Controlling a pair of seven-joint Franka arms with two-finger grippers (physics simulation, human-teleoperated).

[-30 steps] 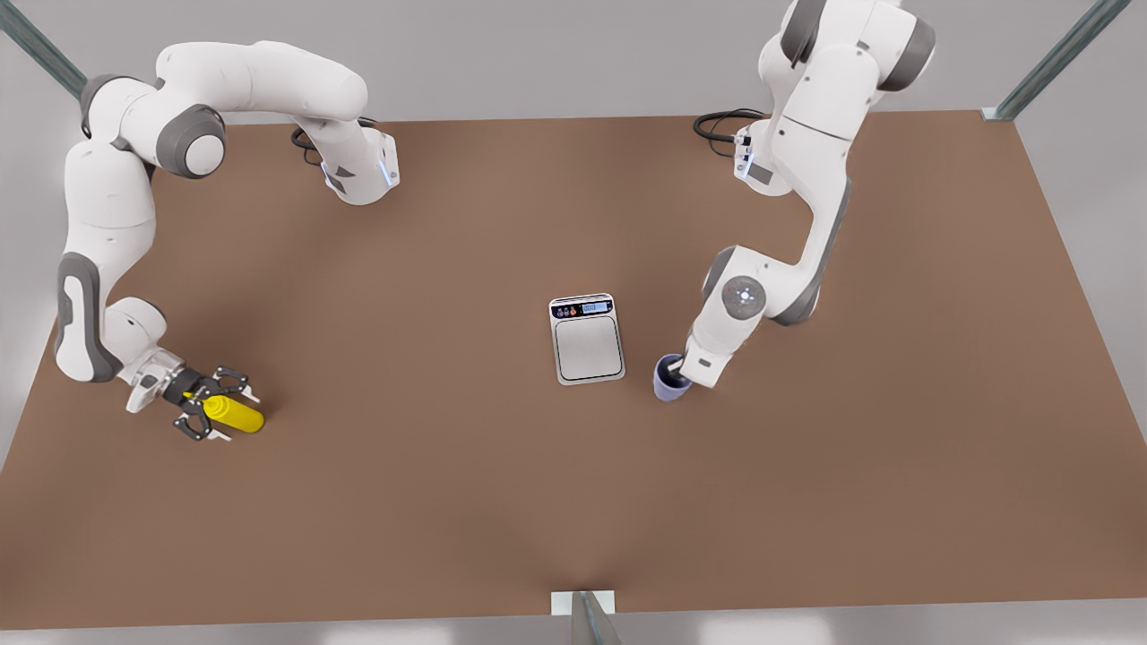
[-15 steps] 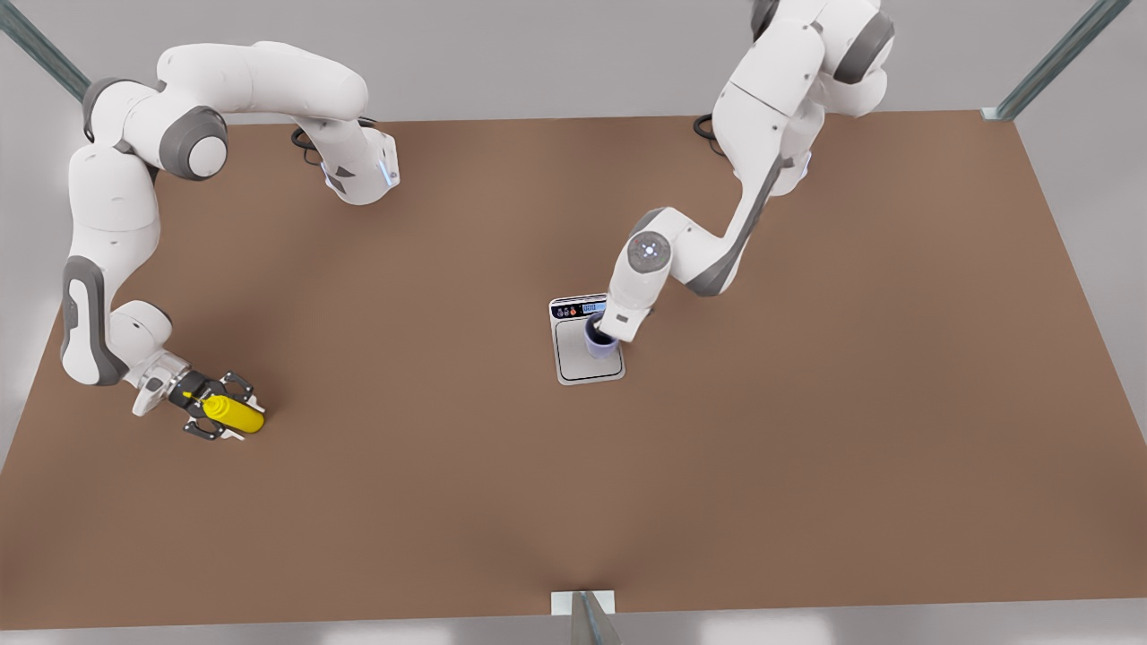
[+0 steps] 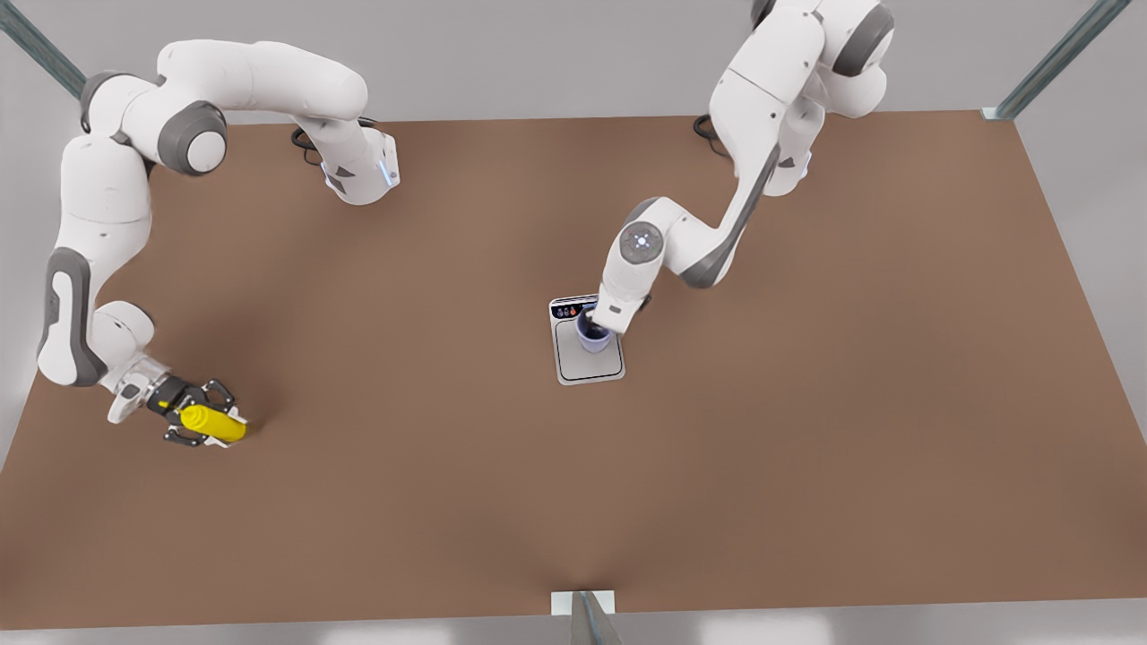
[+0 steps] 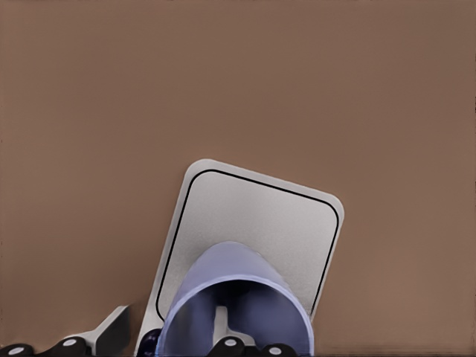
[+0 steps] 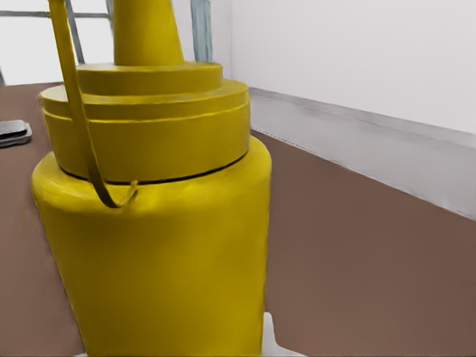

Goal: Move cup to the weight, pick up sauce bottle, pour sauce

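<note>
The lavender cup (image 3: 592,339) sits over the silver plate of the weight (image 3: 589,365), near its display end, with my left gripper (image 3: 598,326) open around its rim. In the left wrist view the cup (image 4: 230,297) covers the near part of the weight's plate (image 4: 260,216), and one finger reaches inside the cup. At the front view's left, my right gripper (image 3: 199,425) is shut on the yellow sauce bottle (image 3: 217,424), low over the table. The sauce bottle (image 5: 156,238) looms close in the right wrist view, its nozzle running out of frame.
The brown table (image 3: 806,448) stretches wide around the weight. Black cables (image 3: 708,125) lie by the arm bases at the back. A metal post (image 3: 587,618) stands at the table's front edge. The weight (image 5: 15,132) appears far off in the right wrist view.
My left gripper carried the cup from beside the weight onto its plate. My right gripper's fingers narrowed around the sauce bottle, and both shifted toward the front view's left.
</note>
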